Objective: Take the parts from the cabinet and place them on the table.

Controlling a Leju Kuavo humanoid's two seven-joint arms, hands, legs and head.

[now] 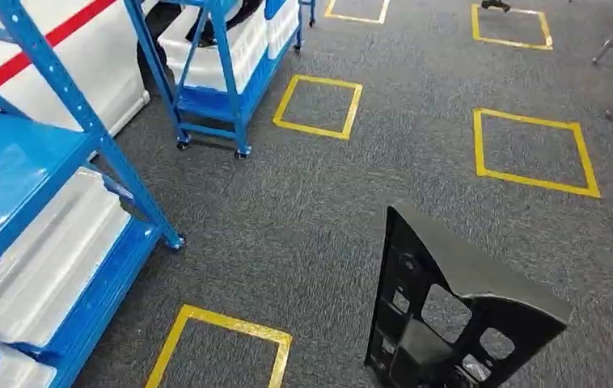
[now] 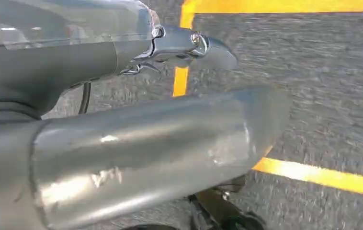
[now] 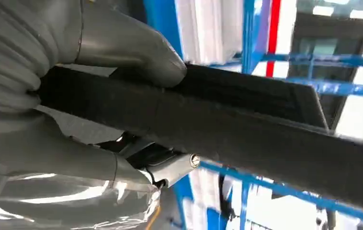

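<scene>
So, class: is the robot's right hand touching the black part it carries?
Touching. The right wrist view shows the right hand gripping the black part, with the thumb pressed on one face and the fingers under the other.

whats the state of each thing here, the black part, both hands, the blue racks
Black plastic part with cut-out holes: off the rack, held upright over the grey carpet.
Right hand: grips the black part, thumb pressed on its edge.
Left hand: holds nothing that can be seen; fingers too blurred to judge.
Near blue metal rack: white trays on its lower shelves.
Far blue wheeled rack: standing on the carpet, white trays loaded.
</scene>
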